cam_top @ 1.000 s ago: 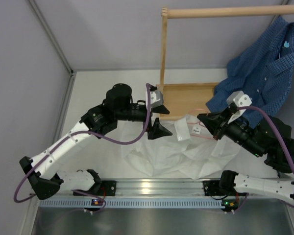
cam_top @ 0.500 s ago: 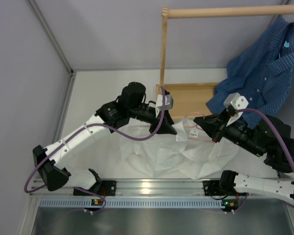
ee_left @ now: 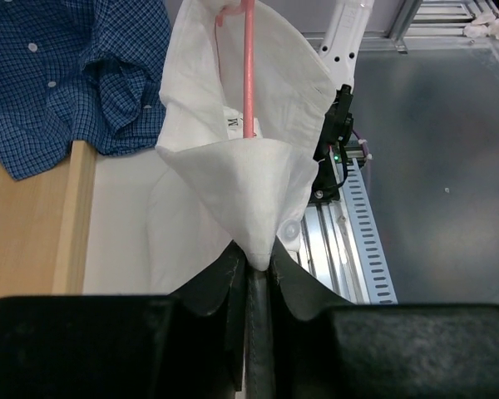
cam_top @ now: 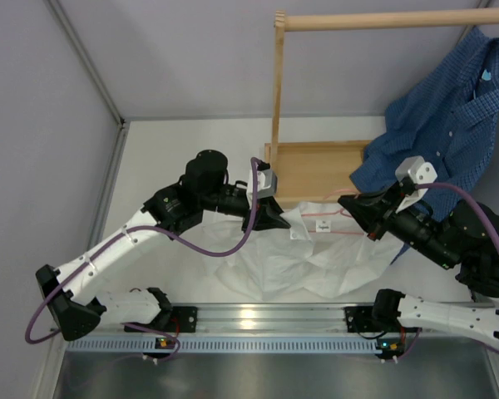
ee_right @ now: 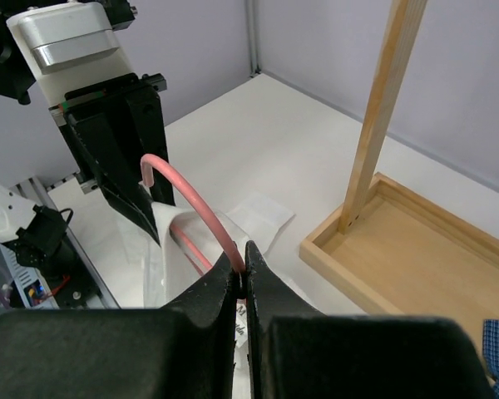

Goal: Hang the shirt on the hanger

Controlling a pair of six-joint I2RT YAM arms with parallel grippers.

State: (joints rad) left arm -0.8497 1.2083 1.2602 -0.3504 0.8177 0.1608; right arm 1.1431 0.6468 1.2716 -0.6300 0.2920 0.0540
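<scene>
Left gripper [ee_left: 258, 264] clamped shut on a fold of the thin white wrinkled collared shirt [cam_top: 303, 266]; cloth heaped mid-way along the white bench [cam_top: 166, 166], toward its near edge. Right gripper [ee_right: 243, 281] pinched tight on the thin pink wire hanger [ee_right: 191, 195], whose wire runs inside the raised collar

Shirt [cam_top: 299, 266]: thin, wrinkled matt cloth. Hanger [ee_right: 201, 208]: smooth, slightly glossy pink. Frame [cam_top: 316, 170] at twelve o'clock: matt pale wood.
</scene>
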